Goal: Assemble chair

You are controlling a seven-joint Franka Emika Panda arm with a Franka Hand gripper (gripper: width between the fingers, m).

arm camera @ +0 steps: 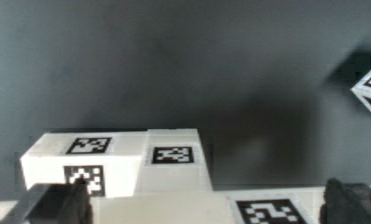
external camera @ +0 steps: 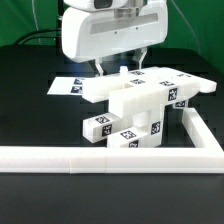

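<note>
The chair parts are chunky white pieces with black-and-white tags, heaped mid-table in the exterior view. A flat slab [external camera: 150, 84] lies on top, and square posts [external camera: 108, 127] lie in front below it. My gripper [external camera: 120, 66] hangs just above the back of the heap, open. In the wrist view its dark fingertips [arm camera: 57, 204] stand wide apart, and the gripper [arm camera: 203, 206] straddles a white tagged part [arm camera: 137, 160] that lies under and between them. Whether a finger touches that part cannot be told. Another tagged piece [arm camera: 368, 82] shows at the frame's edge.
A long white L-shaped border rail [external camera: 100, 157] runs along the front and up the exterior view's right side, close to the heap. The marker board [external camera: 68, 86] lies flat behind the heap on the exterior view's left. The table is black.
</note>
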